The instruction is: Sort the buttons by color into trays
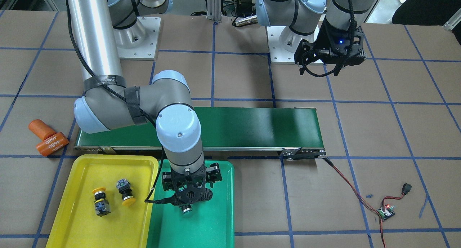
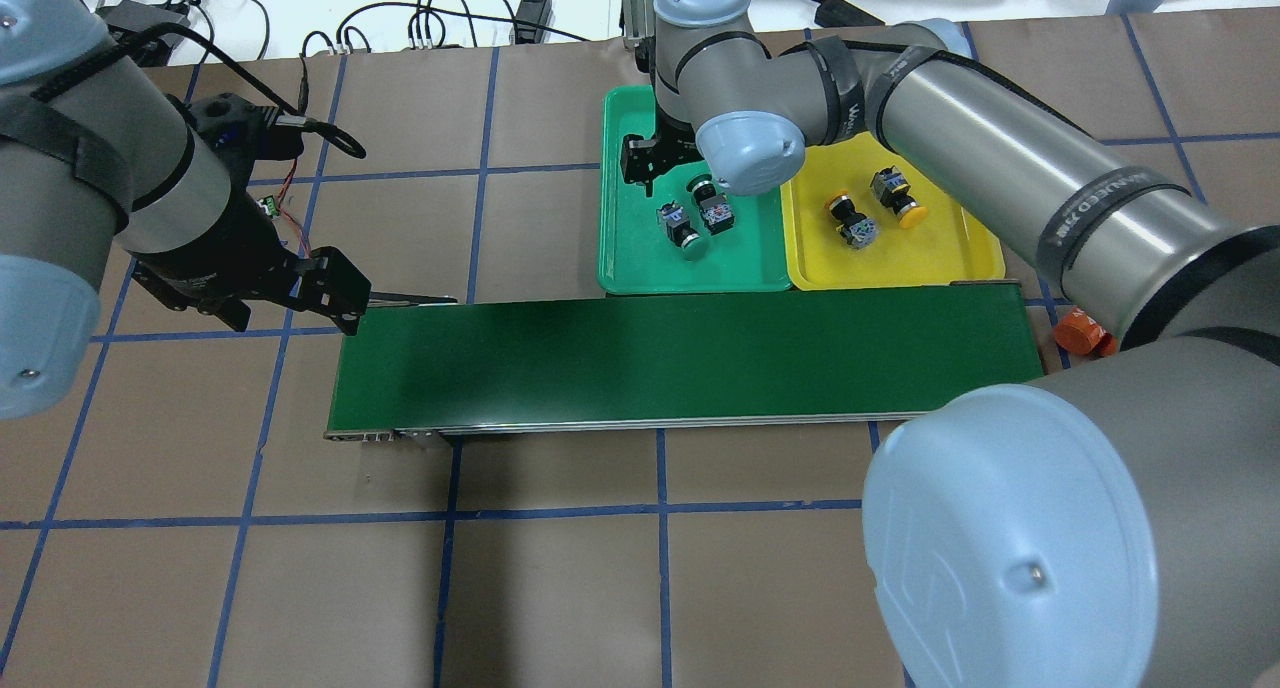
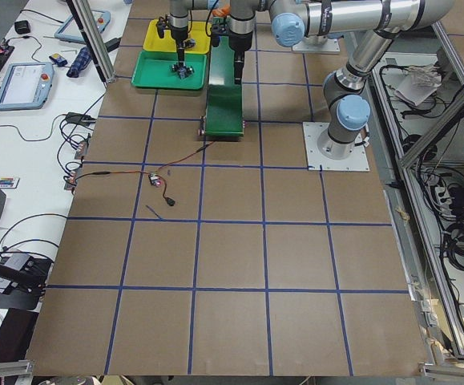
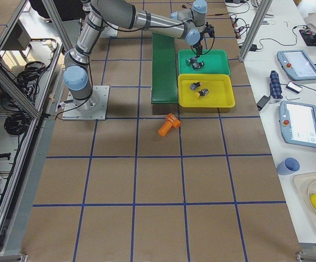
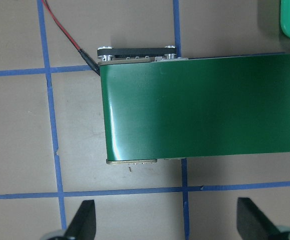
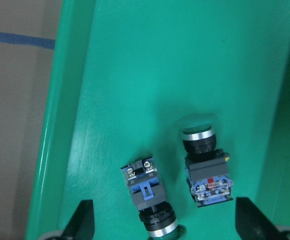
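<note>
2 btns [image 2: 680, 230] in each tray [image 2: 640, 258]; trays adj., beside conveyor [image 2: 680, 358]

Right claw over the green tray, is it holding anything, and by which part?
Nothing. The right claw is open and empty above the green tray, with both green buttons lying loose on the tray floor.

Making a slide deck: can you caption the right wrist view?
Right gripper, jaws open, over two green buttons lying in the green tray.
</note>
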Controlling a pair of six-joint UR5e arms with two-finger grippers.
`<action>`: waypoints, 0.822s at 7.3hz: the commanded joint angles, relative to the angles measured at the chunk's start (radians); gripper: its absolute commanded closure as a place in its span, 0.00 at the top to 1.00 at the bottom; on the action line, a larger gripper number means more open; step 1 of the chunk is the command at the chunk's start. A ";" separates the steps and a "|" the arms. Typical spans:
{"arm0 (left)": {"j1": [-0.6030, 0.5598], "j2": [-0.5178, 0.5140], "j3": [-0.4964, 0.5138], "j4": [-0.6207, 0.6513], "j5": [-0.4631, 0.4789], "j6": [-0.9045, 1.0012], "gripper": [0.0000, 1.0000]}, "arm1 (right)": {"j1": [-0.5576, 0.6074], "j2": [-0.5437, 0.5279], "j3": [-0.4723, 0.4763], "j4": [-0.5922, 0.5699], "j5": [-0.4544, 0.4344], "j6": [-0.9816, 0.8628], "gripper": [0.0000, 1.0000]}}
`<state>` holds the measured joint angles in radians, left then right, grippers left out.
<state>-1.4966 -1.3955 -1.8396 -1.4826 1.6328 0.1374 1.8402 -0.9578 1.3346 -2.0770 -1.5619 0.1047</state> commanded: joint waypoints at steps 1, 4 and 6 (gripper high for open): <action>-0.007 -0.028 0.039 -0.021 0.009 0.002 1.00 | -0.010 -0.073 0.000 0.064 -0.001 -0.003 1.00; -0.005 -0.059 0.045 -0.010 0.007 0.004 1.00 | -0.010 -0.149 0.005 0.130 -0.003 -0.003 1.00; -0.014 -0.088 0.100 -0.012 -0.063 0.002 1.00 | -0.030 -0.228 0.009 0.233 -0.078 -0.074 1.00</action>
<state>-1.5062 -1.4631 -1.7746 -1.4950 1.6187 0.1407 1.8237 -1.1360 1.3406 -1.9078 -1.6017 0.0766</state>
